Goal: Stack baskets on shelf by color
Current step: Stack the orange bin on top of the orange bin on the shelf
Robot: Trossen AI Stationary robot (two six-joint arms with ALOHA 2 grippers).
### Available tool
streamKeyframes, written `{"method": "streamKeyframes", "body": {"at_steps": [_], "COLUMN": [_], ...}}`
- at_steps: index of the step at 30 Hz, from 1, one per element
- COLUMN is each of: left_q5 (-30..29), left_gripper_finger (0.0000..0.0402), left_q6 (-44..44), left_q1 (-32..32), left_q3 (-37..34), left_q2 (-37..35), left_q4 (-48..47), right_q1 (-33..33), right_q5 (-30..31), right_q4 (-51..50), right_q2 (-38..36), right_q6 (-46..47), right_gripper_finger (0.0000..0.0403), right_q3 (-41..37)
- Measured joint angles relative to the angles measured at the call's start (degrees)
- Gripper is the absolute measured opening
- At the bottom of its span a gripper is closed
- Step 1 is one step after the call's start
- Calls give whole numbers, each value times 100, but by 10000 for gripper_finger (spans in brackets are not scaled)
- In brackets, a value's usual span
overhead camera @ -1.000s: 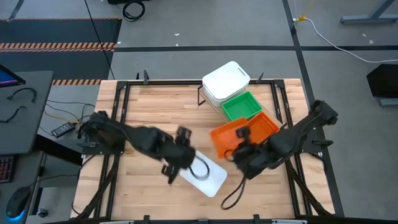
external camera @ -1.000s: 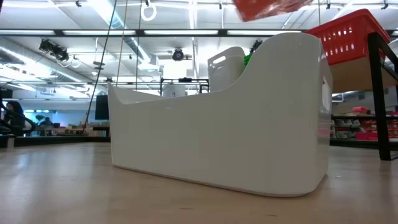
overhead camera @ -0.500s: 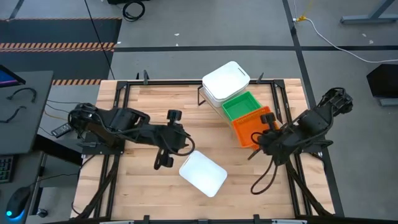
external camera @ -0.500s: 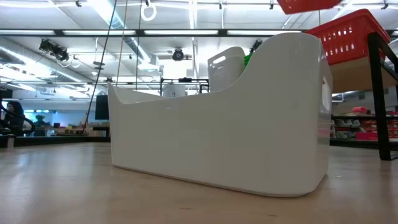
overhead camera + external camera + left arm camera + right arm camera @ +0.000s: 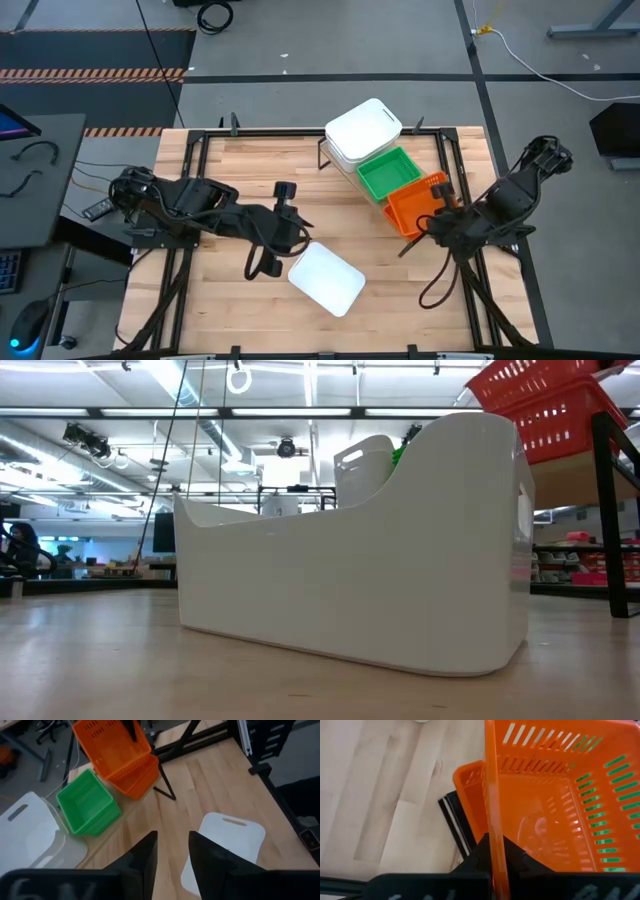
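On the slanted shelf [image 5: 578, 460] at the far right stand stacked white baskets [image 5: 362, 133], a green basket [image 5: 388, 172] and an orange basket [image 5: 468, 784]. My right gripper [image 5: 432, 222] is shut on a second orange basket [image 5: 416, 201], held over the first one; in the low view this held orange basket [image 5: 528, 380] hangs tilted above the lower orange basket [image 5: 556, 422]. A white basket [image 5: 327, 278] stands upright on the table, rim up. My left gripper [image 5: 173, 854] hovers open, up and to the left of it. My right gripper pinches one side wall of the orange basket at its rim [image 5: 492, 851], one finger inside and one outside. The fingers slant down from the table's near right side. The basket hangs tilted over the lower orange basket; I cannot tell whether the two touch.
The shelf's black frame [image 5: 453, 821] stands on the plank tabletop [image 5: 240, 180]. In the low view the upright white basket [image 5: 380, 570] fills the foreground and hides most of the table behind it. Bare table lies at the far left and near right.
My right gripper has carried the orange basket from the table's middle toward the right edge, turning it in line with the shelf, over the shelf's orange basket. My left gripper has risen and drawn back toward the left edge, away from the upright white basket, which stays put.
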Motion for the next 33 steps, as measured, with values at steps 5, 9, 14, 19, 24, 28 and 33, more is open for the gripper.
{"method": "streamKeyframes", "body": {"at_steps": [5,9,14,19,24,28,33], "left_q5": [100,121,115,-121,-270,-404,-568], "left_gripper_finger": [117,117,117,116,116,116,117], "left_q6": [-2,-107,-469,-649,-795,-932,-1060], "left_q1": [17,-17,-55,-175,-314,-406,-525], "left_q3": [0,0,0,0,-7,-2,-2], "left_q2": [2,2,2,31,120,200,267], "left_q4": [149,230,231,290,298,287,253], "right_q1": [89,157,196,195,189,189,189], "right_q5": [2,-4,-45,-17,85,114,131], "right_q4": [108,297,303,314,406,613,685], "right_q2": [-218,-324,-323,-323,-360,-422,-528], "right_q6": [-52,-315,-596,-928,-1248,-1360,-1357], "right_gripper_finger": [9,9,9,9,9,14,32], "right_q3": [-86,-183,-335,-507,-589,-589,-589]}}
